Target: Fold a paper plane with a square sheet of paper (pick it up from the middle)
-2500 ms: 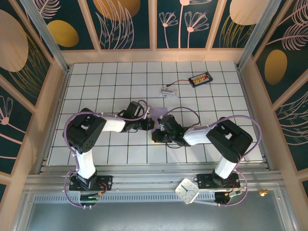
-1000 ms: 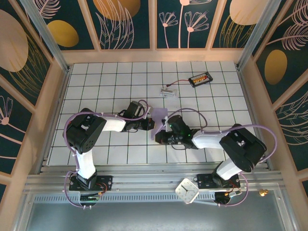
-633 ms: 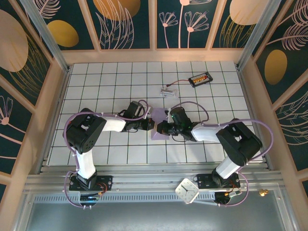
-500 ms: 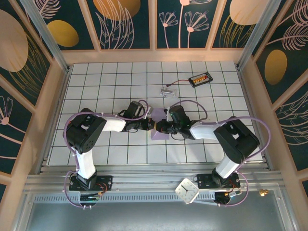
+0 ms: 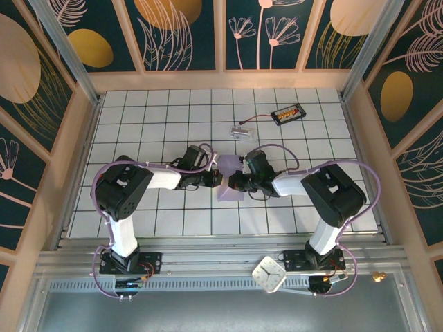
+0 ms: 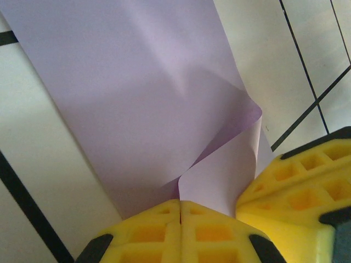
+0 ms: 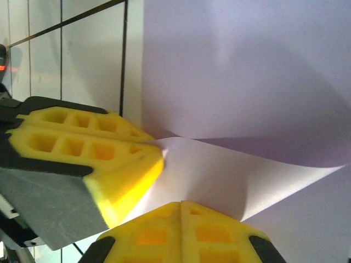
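Note:
The square sheet of paper [image 5: 229, 187] is lavender and lies partly folded on the white tiles, in the middle between both arms. My left gripper [image 5: 219, 180] is shut on a raised fold of the sheet [image 6: 126, 93], which runs into the seam of its yellow fingers [image 6: 159, 224]. My right gripper [image 5: 235, 182] faces it from the right, almost touching. It is shut on a curled-over flap [image 7: 236, 175] of the same sheet. The left gripper's yellow fingers [image 7: 82, 148] show beside that flap. A paper plane is out of view.
A small clear plastic piece [image 5: 241, 131] with a wire lies farther back. The wire leads to a black holder [image 5: 287, 113] at the back right. A white clock-like square [image 5: 269, 274] sits on the near rail. Wooden walls [image 5: 83, 131] border the tiled table.
My right gripper has moved a little back and to the right, staying close to the left gripper. The left arm has stayed put.

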